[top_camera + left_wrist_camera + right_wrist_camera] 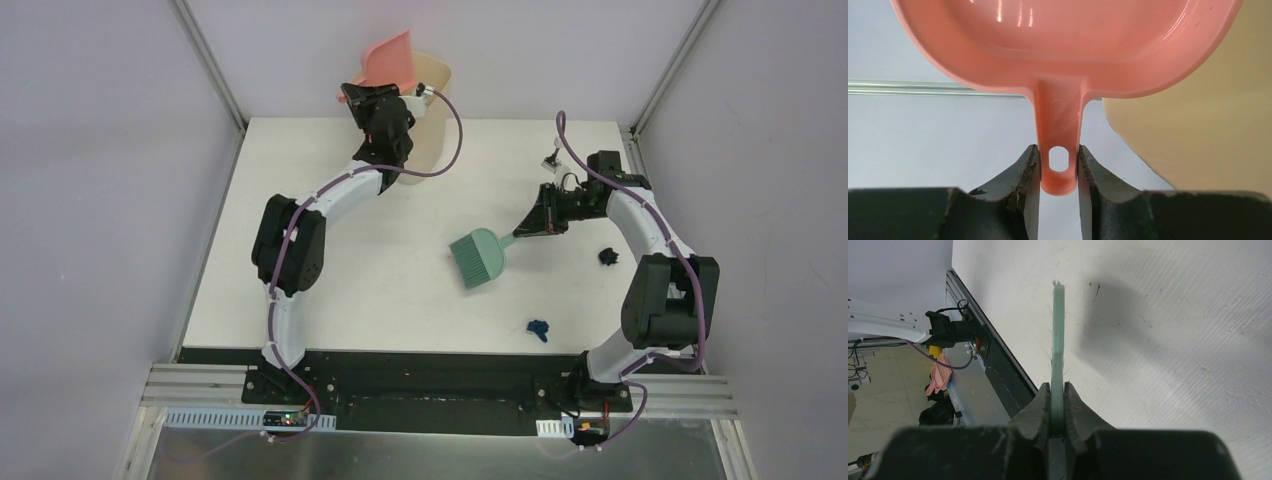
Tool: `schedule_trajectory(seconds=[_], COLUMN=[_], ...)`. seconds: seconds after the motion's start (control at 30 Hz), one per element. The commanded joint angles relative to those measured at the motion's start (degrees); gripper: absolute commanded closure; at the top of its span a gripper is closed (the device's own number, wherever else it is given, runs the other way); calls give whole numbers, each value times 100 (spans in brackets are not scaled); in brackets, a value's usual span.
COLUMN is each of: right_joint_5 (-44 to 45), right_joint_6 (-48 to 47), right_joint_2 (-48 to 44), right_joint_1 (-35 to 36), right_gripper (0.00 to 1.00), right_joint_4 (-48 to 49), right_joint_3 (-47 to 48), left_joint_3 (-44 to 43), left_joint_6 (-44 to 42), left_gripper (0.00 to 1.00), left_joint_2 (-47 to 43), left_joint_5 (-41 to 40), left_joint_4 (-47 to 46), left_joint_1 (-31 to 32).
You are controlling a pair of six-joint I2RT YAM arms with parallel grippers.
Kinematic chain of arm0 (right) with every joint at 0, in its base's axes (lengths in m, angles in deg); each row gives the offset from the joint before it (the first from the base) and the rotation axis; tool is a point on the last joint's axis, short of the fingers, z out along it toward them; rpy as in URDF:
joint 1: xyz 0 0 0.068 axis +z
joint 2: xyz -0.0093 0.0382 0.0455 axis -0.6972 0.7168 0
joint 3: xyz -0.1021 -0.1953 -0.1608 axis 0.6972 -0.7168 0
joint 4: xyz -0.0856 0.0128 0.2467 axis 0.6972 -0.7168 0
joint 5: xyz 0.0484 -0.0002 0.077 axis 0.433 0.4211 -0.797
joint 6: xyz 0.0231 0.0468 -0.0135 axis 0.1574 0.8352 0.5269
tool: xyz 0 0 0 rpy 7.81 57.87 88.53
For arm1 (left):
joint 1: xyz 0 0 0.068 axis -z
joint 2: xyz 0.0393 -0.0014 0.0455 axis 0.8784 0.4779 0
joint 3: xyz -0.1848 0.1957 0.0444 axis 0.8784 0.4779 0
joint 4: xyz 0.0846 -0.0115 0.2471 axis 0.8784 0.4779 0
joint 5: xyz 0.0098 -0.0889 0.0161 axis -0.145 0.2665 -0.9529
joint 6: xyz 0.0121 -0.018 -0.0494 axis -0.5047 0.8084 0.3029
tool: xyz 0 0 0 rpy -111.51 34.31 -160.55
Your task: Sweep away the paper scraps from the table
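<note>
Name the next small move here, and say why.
Probably keep the left gripper over the cream bin and tip the pink dustpan to empty it there. The dustpan is raised, tilted over the cream bin, while a dark blue scrap and a black scrap lie on the table, and the right gripper holds the green brush nearby.

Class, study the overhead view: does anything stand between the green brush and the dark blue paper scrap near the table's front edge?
Nothing visible does. Only bare table lies between the brush, held by the right end effector, and the blue scrap. The black scrap sits off to the side, beside the right arm.
</note>
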Motion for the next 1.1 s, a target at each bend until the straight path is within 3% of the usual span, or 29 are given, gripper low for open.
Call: schedule_trajectory(seconds=[0.0,0.13,0.33,0.87,1.07], right_joint_5=[-234,-224,-168,-65,-15], right_joint_6=[-106,-86,-38,50,119], right_joint_2=[-78,-119,-230,-500,-610], right_joint_1=[10,6,6,-109,-109], right_gripper=[100,100,100,100,100], right_joint_4=[57,66,109,209,145], right_joint_3=[206,212,184,144,294], left_joint_3=[-93,-628,-853,-466,745], left_joint_6=[391,2661,5427,7735,8422], left_gripper=[91,90,90,89,86], left_joint_2=[-202,-546,-1330,-2400,-3642], left_joint_5=[-75,-3,1147,3655,4737], left_joint_4=[-194,1872,4025,5853,5864], left_joint_1=[17,-99,-359,-658,-537])
